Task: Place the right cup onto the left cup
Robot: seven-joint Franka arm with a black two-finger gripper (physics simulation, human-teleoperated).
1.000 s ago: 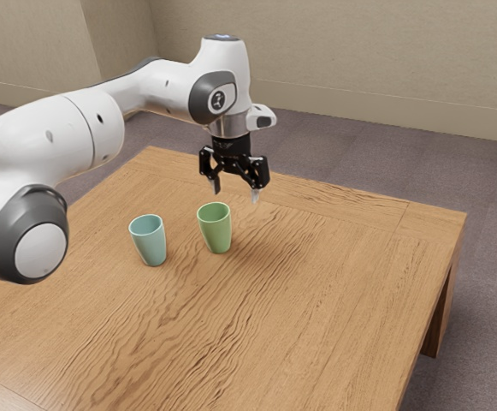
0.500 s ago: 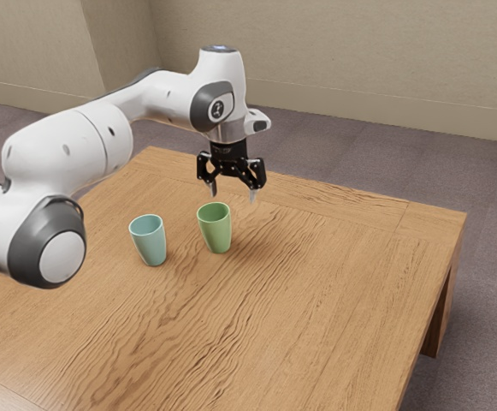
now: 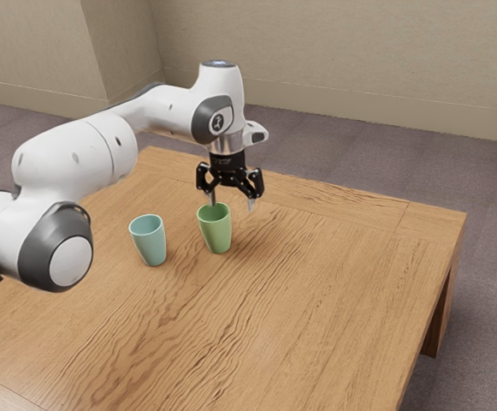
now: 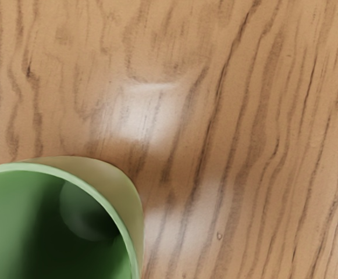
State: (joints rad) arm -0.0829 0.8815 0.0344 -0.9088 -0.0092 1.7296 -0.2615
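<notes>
My black gripper (image 3: 232, 206) stands open above the table, fingers pointing down, one fingertip close by the rim of the green cup (image 3: 216, 231). Nothing is between the fingers that I can make out. The green cup is upright; in the wrist view the green cup (image 4: 135, 192) shows its rim and dark inside, close under my hand. Toward the exterior view's left of it, a little apart, the light blue cup (image 3: 150, 242) stands upright on the table.
Both cups stand on a wooden table (image 3: 316, 282), whose far edge runs behind my gripper. The arm's large white links hang over the table at the exterior view's left, near the blue cup.
My hand has come down, its fingertips now at about the height of the green cup's rim in the exterior view. The cups have stayed where they were.
</notes>
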